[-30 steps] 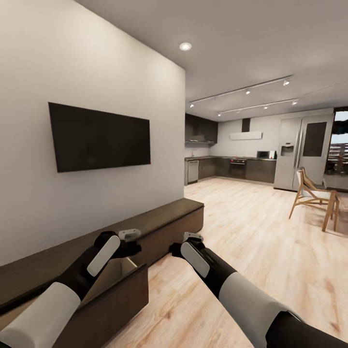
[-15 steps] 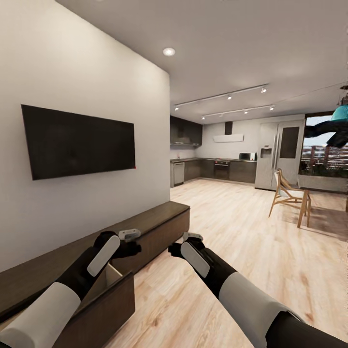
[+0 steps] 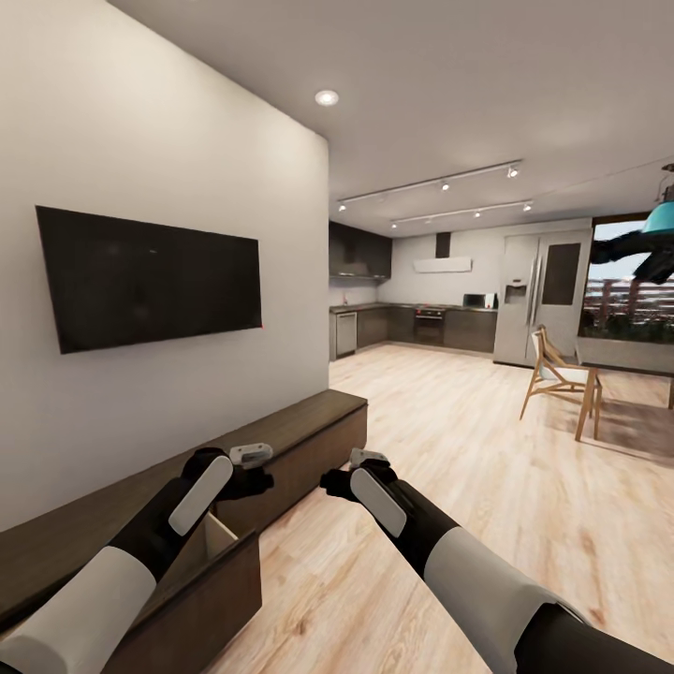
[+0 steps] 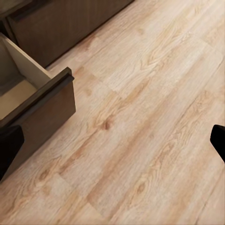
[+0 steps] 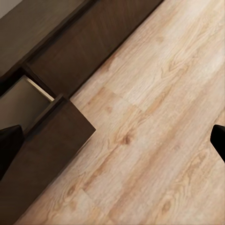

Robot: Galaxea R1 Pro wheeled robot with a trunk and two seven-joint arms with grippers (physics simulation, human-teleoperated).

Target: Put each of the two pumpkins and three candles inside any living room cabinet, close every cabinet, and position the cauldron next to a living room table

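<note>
A long, low dark-brown wooden cabinet [image 3: 309, 432] is seen along the white wall at the lower left of the head view, below a black wall-mounted television [image 3: 150, 276]. One of its drawers [image 3: 211, 580] stands pulled out at the lower left, its light tan interior [image 4: 16, 96] exposed. The left tool [image 3: 251, 468] is held above that open drawer, and the right tool [image 3: 348, 473] over the pale wood-plank floor [image 3: 487, 487] just beside it. Whether either tool is wide or narrow cannot be told. A wooden chair [image 3: 560, 379] is seen at the right.
</note>
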